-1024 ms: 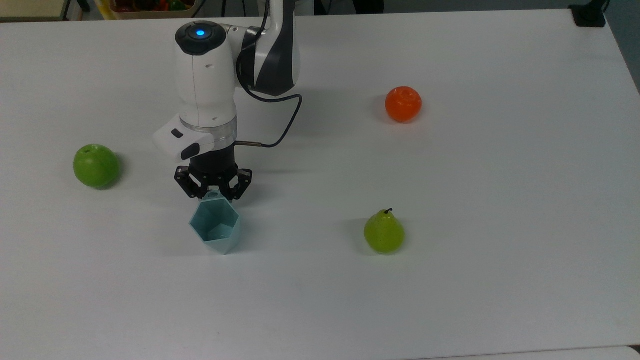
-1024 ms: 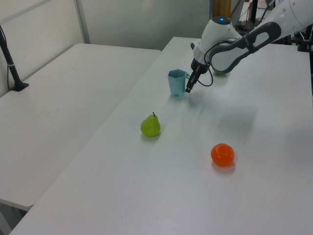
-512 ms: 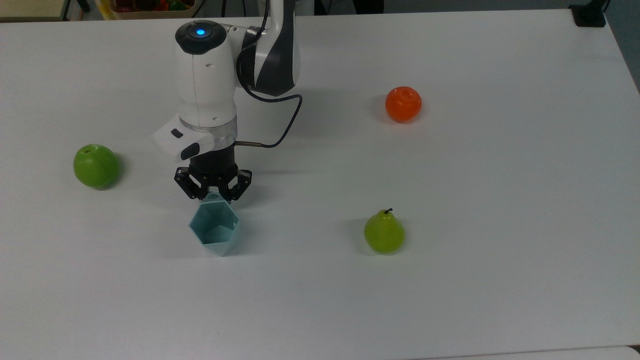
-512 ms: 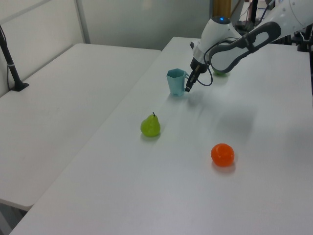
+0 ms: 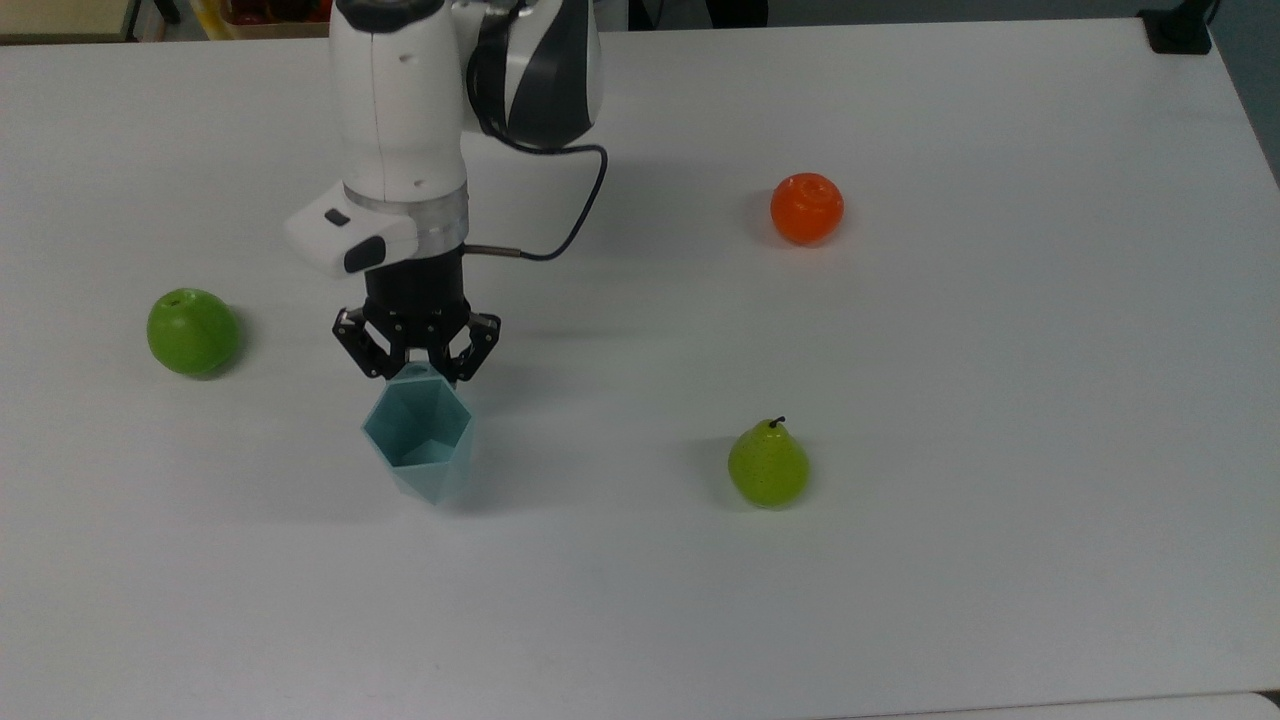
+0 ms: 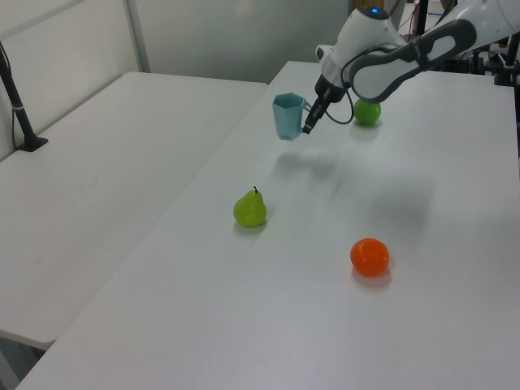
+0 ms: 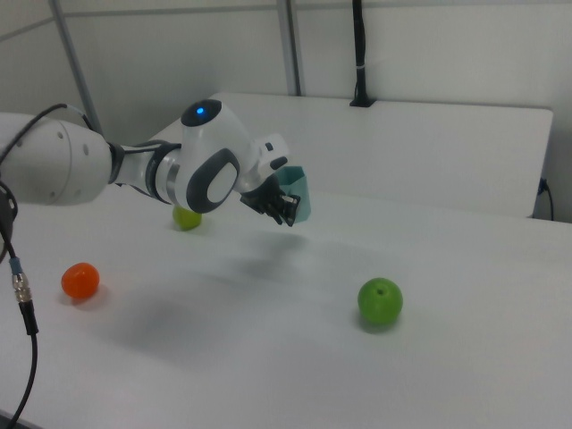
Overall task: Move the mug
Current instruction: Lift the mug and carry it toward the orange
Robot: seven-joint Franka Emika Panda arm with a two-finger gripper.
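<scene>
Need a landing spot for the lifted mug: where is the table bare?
Bare: the top view's near strip below the pear, and its right side past the orange. Busier: around the hand, the mug and the apple.

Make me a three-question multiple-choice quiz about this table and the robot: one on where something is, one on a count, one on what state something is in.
1. In the top view, where is the apple relative to the mug?
A. to the top view's left
B. to the top view's right
C. inside it

2. How many fruits lie on the table?
A. one
B. three
C. five

3. What state is the mug in?
A. lying tipped over on the table
B. standing alone, untouched
C. held by the gripper, off the table

Answers:
1 A, the apple sits far toward the top view's left edge.
2 B, the apple, pear and orange.
3 C, the left view shows the mug in the air with its shadow below.
</scene>
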